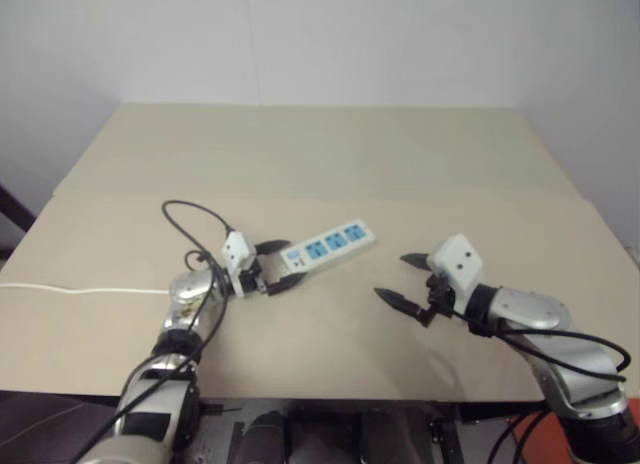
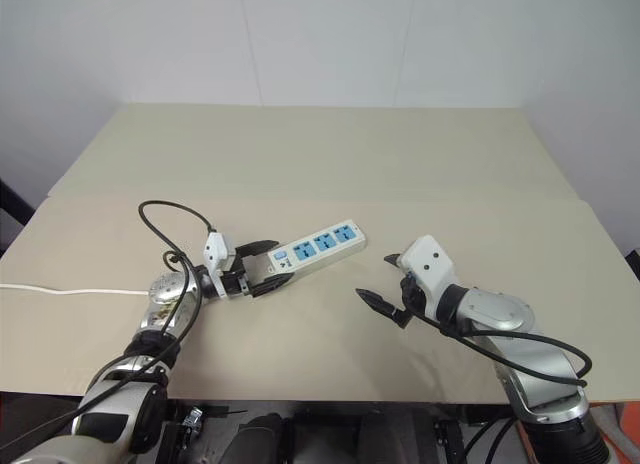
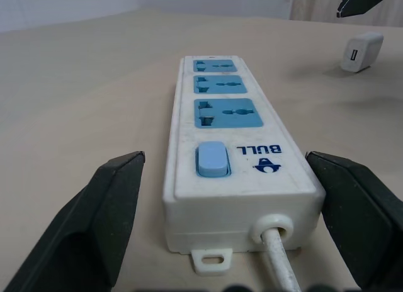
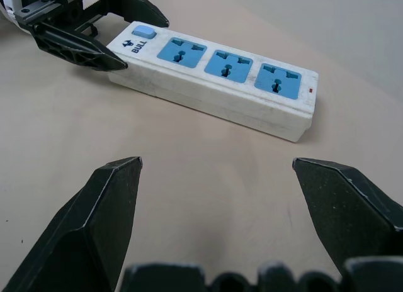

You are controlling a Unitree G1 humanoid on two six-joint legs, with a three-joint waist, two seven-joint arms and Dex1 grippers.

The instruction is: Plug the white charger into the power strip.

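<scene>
From my head cams: I'm at the brace-the-strip step. My left gripper point(image 2: 262, 267) has its fingers either side of the switch end of the power strip point(image 2: 318, 246), which lies flat mid-table; I can't tell if they've actually pinched it. My right gripper point(image 2: 380, 280) hangs near the strip's far end, wide open, holding nothing.

Left wrist cam: fingers point(image 3: 94, 223) flank the strip with small gaps, so not clamped yet I'd say. The white charger point(image 3: 362, 51) sits on the table past the strip, well apart.

Right wrist cam: jaws spread, strip ahead.

Next, I reckon: finish the clamp, then send the right gripper for the charger.

Writing: "BULL" by the blue switch.
</scene>
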